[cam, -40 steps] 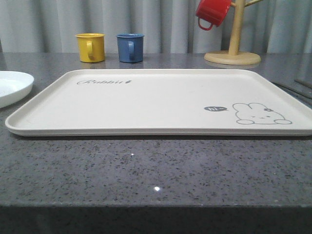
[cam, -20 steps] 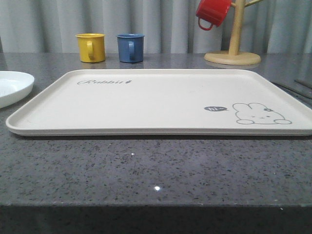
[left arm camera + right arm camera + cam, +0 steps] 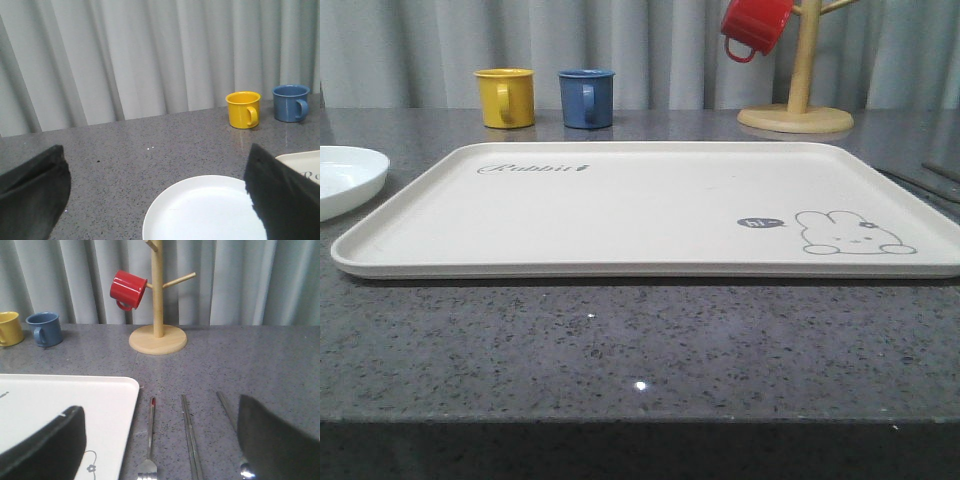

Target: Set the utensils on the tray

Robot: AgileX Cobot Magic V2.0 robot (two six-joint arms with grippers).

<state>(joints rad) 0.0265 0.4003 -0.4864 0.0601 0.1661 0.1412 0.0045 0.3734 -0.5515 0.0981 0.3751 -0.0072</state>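
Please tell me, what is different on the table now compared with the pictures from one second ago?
Almost nothing. In the front view the whole scene shifts very slightly, which looks like a small camera shift rather than an object moving. The tray holds no utensil, as before. The yellow mug, blue mug, red mug and white plate kept their places.

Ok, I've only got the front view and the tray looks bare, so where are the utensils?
Observer: On the table just right of the tray. The fork, chopsticks and spoon lie side by side.
Operator: Is the right claw holding any?
Observer: No, the right claw is open and empty, with the utensils between its fingers in its wrist view.
Operator: And the left?
Observer: The left claw is open too, facing the white plate.
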